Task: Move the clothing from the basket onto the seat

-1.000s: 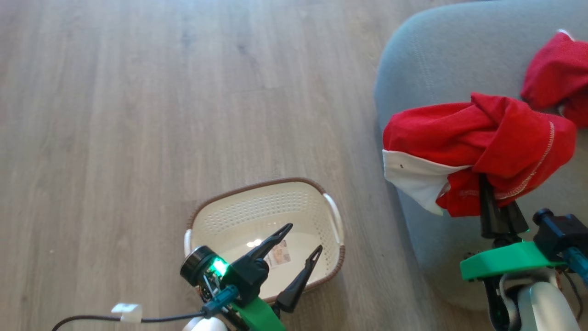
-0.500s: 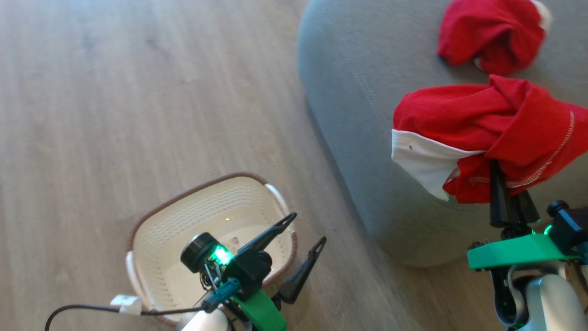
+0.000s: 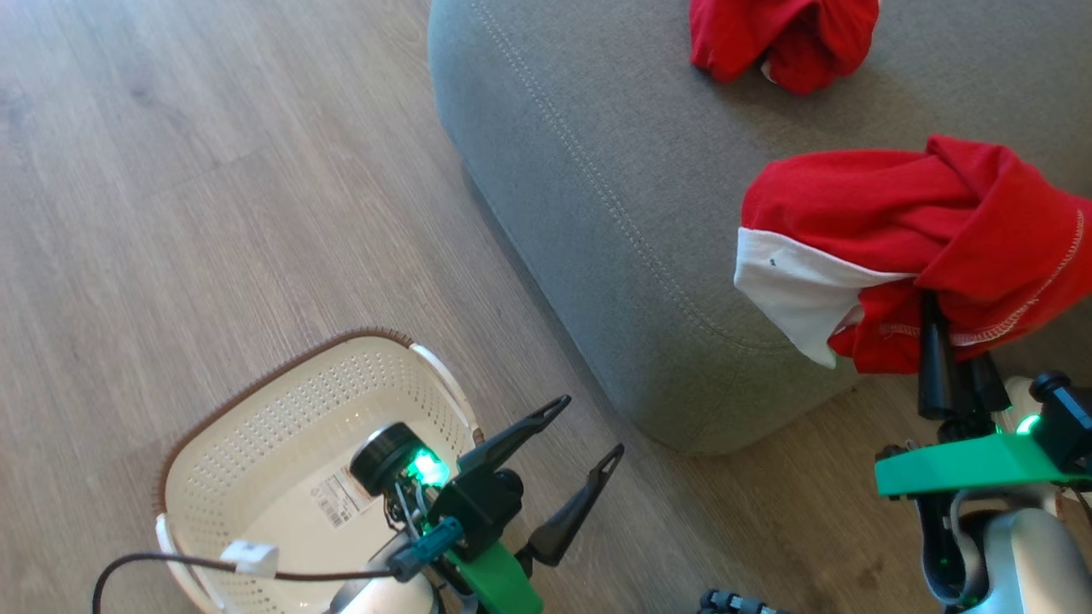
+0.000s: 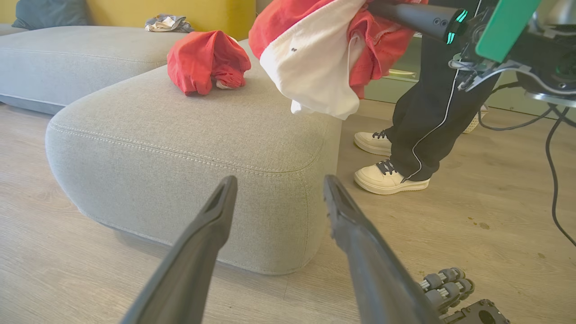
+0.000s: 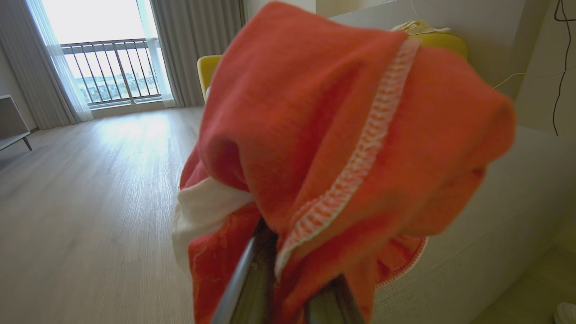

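1 garment (image 3: 896, 213) hangs pinched in my right gripper (image 3: 938, 341); I'd carry it well over the seat (image 3: 597, 170) before releasing.

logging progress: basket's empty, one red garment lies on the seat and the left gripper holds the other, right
Wrong arm: the right gripper holds the other garment, as the head view shows. The rest stands.

Bright daylight pours through the window (image 5: 96, 27), glaring off the floor (image 5: 112, 130); the close garment (image 5: 342, 135) looks soft.
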Controlling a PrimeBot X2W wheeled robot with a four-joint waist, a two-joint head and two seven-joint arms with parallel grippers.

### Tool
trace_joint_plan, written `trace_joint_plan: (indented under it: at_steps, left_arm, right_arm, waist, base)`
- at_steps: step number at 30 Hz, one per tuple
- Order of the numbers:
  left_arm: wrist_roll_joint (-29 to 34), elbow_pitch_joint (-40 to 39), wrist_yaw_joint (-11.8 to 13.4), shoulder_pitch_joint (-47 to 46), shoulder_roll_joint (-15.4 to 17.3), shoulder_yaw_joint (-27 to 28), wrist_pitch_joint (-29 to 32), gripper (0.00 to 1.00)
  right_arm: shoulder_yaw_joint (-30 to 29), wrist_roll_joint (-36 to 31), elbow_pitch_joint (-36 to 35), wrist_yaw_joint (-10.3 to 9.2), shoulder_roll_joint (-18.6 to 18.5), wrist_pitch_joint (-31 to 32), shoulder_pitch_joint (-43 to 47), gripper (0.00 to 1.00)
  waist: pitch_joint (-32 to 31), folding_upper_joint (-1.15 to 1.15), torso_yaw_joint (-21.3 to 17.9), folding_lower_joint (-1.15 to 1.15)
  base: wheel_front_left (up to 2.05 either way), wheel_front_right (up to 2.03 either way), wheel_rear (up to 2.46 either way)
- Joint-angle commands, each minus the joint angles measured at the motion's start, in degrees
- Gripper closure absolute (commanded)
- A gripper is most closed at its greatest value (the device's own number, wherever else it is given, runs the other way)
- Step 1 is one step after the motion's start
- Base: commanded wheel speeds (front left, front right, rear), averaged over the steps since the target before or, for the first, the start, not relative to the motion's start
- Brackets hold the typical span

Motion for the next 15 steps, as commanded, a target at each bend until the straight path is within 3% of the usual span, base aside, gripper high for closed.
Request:
trace_joint_plan:
  at_steps: [1,15]
  left_arm:
    - [0.3,-1.8,-0.1,-2.1,0.2,1.4,-0.3,0.0]
    - [0.1,-1.8,-0.1,-2.4,0.6,0.9,-0.3,0.0]
  right_arm:
    - [0.9,0.3,-2.4,-0.01,-0.4,-0.4,-1.5,1.0]
    - [-0.5,0.5,-3.0,-0.01,-0.4,-0.4,-2.2,1.0]
  waist:
    - [0.1,0.0,-0.2,0.0]
    - [0.7,0.0,0.9,0.0]
  base:
    - [0.0,0.0,0.0]
    - [0.0,0.0,0.0]
